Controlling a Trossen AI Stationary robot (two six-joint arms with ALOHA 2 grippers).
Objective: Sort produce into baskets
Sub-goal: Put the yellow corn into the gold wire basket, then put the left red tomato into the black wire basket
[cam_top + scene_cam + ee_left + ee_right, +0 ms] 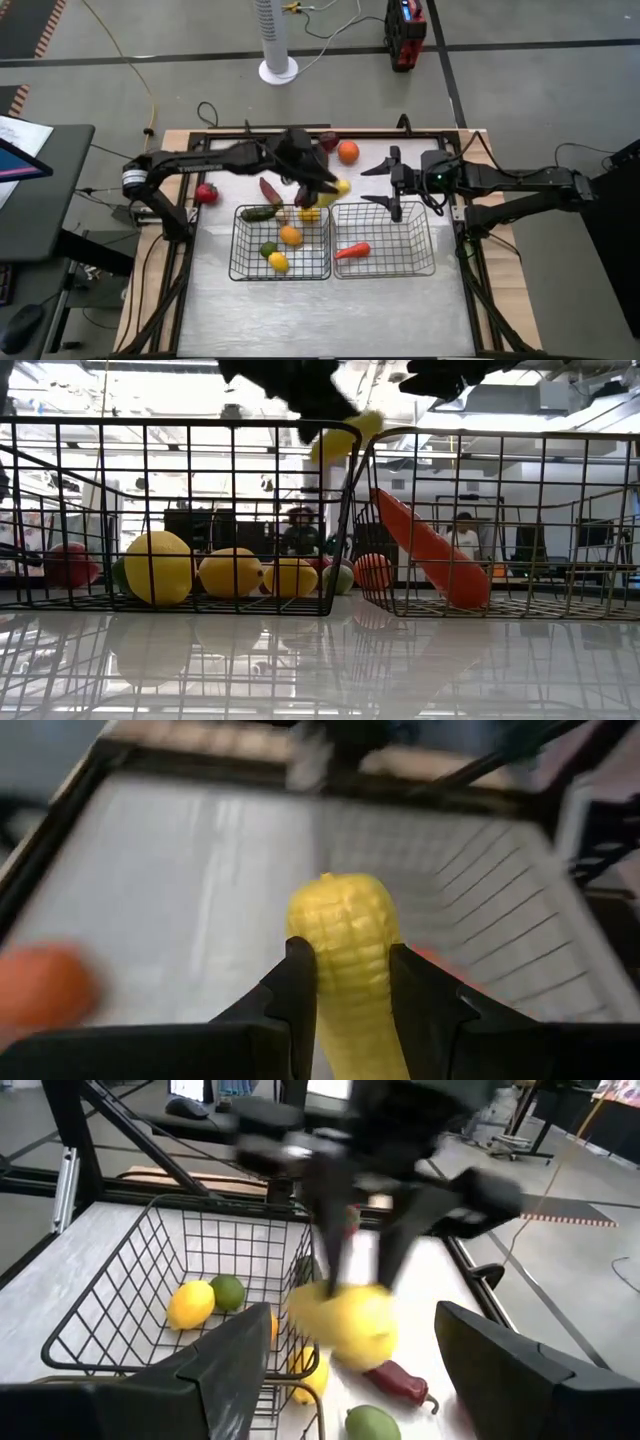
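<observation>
Counter (250,300), pale and glossy, carries two wire baskets side by side at its middle. Left basket (240,262) holds a green pepper, an orange, a lemon and a lime, plus more yellow pieces; right basket (425,262), touching it, holds one long carrot (352,251) propped against its left wall.

Left arm reaches across the counter's back edge; left gripper (322,190) hangs above the seam where the two baskets meet, jaws clamped on a yellow corn cob (345,950). Cob sits slanted between the jaws, gripped at mid-length w/ the tip poking out. Judged: a carry in progress, w/ the drop into a basket next; which basket can't be told yet.

Right gripper (390,185) waits just behind the right basket, jaws spread wide, nothing in them, likely kept clear of the left arm's path.

Loose behind the left basket: a strawberry (206,193), a red chilli (271,191), an orange fruit (347,152). Not yet sorted, so task approx. half done.
</observation>
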